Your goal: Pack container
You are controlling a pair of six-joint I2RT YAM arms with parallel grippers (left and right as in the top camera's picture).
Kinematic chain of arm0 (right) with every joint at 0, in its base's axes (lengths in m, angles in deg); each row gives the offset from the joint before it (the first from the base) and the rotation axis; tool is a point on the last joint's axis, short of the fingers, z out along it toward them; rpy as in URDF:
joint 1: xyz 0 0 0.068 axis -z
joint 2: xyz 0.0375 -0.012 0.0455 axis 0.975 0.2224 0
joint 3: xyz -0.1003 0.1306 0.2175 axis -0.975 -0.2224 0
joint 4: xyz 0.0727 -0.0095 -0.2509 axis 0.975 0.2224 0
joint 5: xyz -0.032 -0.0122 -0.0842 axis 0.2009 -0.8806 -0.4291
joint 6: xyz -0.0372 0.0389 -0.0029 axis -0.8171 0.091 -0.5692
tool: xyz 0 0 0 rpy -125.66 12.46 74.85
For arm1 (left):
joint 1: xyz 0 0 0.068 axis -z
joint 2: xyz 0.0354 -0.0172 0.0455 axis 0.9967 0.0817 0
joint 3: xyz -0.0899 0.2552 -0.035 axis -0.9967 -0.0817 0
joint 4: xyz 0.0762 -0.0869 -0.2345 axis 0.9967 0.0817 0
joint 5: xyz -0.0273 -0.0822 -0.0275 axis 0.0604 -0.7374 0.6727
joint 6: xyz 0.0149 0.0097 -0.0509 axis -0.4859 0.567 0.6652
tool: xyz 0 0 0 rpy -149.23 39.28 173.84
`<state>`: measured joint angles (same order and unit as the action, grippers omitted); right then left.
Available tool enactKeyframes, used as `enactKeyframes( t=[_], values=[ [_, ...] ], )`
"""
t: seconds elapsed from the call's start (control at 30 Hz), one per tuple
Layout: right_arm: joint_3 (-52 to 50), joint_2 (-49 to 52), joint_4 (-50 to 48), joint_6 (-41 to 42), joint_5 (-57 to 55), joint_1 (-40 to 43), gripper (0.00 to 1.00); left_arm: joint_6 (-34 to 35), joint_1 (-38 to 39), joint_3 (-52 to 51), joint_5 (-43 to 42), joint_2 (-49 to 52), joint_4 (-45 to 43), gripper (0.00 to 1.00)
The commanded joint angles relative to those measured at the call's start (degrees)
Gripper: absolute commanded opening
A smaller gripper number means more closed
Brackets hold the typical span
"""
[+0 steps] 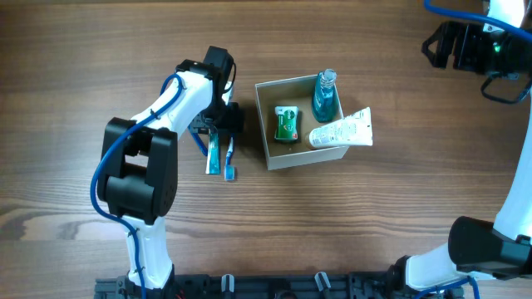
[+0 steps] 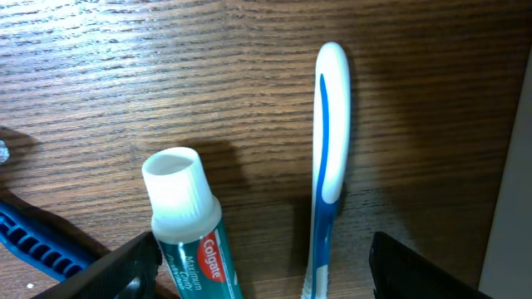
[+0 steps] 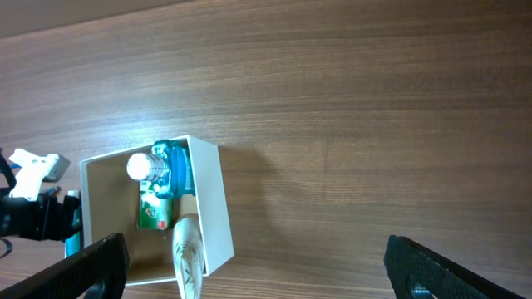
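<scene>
Left gripper (image 2: 264, 249) is seen low over the brown wooden table (image 1: 374, 224), its jaws spread wide. Between its two dark fingers (image 2: 125, 266) lie a teal toothpaste tube with a white cap and a red label (image 2: 183, 224) and a white and blue toothbrush (image 2: 330, 133). The two are set side by side on the wood and neither is gripped. A blue ribbed object (image 2: 33, 241) is partly seen at the edge of the left wrist view, and what it is cannot be told.

The small square open-topped container with thin white walls and a tan cardboard floor (image 1: 303, 158) is placed near the middle of the table, just right of the left gripper and apart from it. Inside it a small green packet (image 1: 287, 124) is laid flat, and a blue bottle with a clear cap (image 1: 324, 95) is stood in the far right corner. A white squeeze tube (image 1: 342, 130) is stood in the near right corner, its flat end jutting above the rim.

The right gripper (image 3: 253, 241) is held high and well away at the far right, its jaws wide apart and nothing held.
</scene>
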<state>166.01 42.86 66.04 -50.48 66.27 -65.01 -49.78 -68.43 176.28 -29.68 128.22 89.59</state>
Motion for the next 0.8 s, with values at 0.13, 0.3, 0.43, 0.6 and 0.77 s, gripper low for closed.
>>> enactKeyframes(
  t=[0.13,0.3,0.43,0.6,0.77],
  values=[
    [0.11,0.11,-0.2,-0.52,-0.72,-0.13,1.0,0.48,-1.29,-0.37,1.36,1.36,-0.11,0.8],
    [0.11,0.11,-0.2,-0.55,-0.72,-0.13,1.0,1.51,-1.81,-0.37,0.17,1.36,-0.17,0.79],
    [0.11,0.11,-0.2,-0.52,-0.72,-0.13,1.0,1.53,-1.9,-0.37,-0.17,1.36,-0.2,0.79],
    [0.11,0.11,-0.2,-0.52,-0.72,-0.13,1.0,1.95,-1.9,-0.37,-1.46,1.36,-0.42,0.79],
    [0.11,0.11,-0.2,-0.55,-0.72,-0.13,1.0,3.21,-1.9,-0.37,-2.49,1.36,-1.2,0.79]
  ],
)
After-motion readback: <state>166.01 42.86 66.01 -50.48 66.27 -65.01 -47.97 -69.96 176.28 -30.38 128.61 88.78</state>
